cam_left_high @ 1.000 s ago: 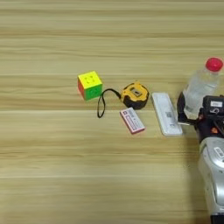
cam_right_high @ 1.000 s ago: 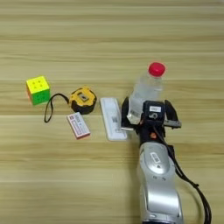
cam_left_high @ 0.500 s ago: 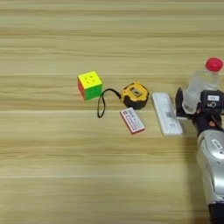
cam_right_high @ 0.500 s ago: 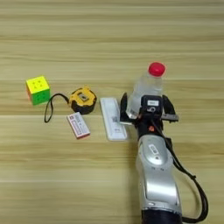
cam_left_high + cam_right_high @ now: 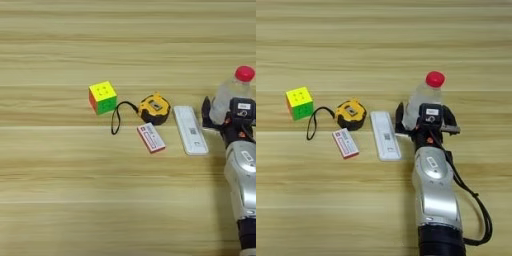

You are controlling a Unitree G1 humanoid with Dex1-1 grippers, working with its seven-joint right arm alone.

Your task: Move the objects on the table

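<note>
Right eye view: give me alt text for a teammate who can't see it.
The right arm's pincer straddles the base of a clear red-capped bottle on a wooden table. Left of it lie a white oblong device, a white-red box, a yellow-black tape measure and a puzzle cube.

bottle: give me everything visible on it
The bottle is clear plastic with a round red cap; whether it holds liquid cannot be told. It stands upright on the table, rightmost of the row of things, just right of the flat white device and apart from it. The right gripper is at its base, one black finger on each side; its lower part is hidden behind the gripper, so contact cannot be confirmed.
</note>
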